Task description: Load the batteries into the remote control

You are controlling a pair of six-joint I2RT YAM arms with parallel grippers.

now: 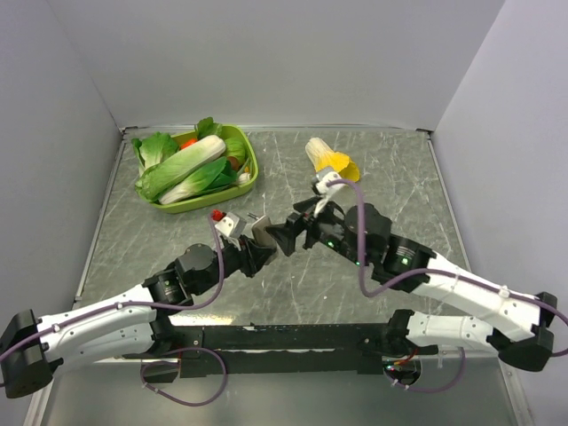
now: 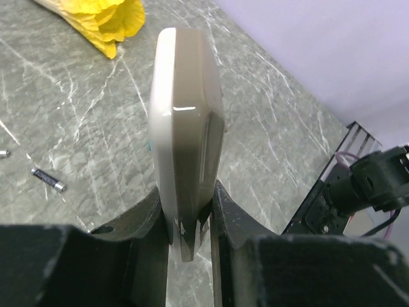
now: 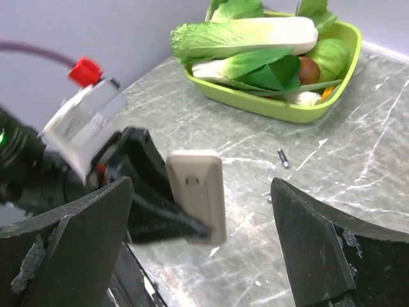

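1. My left end effector [image 2: 190, 220] is clamped shut on one end of the remote control [image 2: 185, 121]. It holds the remote upright, clear of the surface [image 2: 275, 147].
2. The gripped end sticks out past my fingers [image 2: 144, 224]. The remote's grey-beige back faces my right wrist camera. The white front shows only as a thin edge, so I cannot make out the buttons.
3. My right end effector [image 3: 201, 211] is spread wide and holds nothing. It faces the remote at close range. From above, our dark parts overlap, and I cannot tell whether they touch.
4. One battery [image 2: 48, 180] lies flat on the surface, apart from the remote. A second battery [image 2: 3, 153] is cut off at the frame edge.
5. From above, these are only a faint speck beside my left wrist.
6. A green tray [image 1: 251, 169] of vegetables sits at the far left, and a yellow toy cabbage [image 1: 330, 158] lies farther right.
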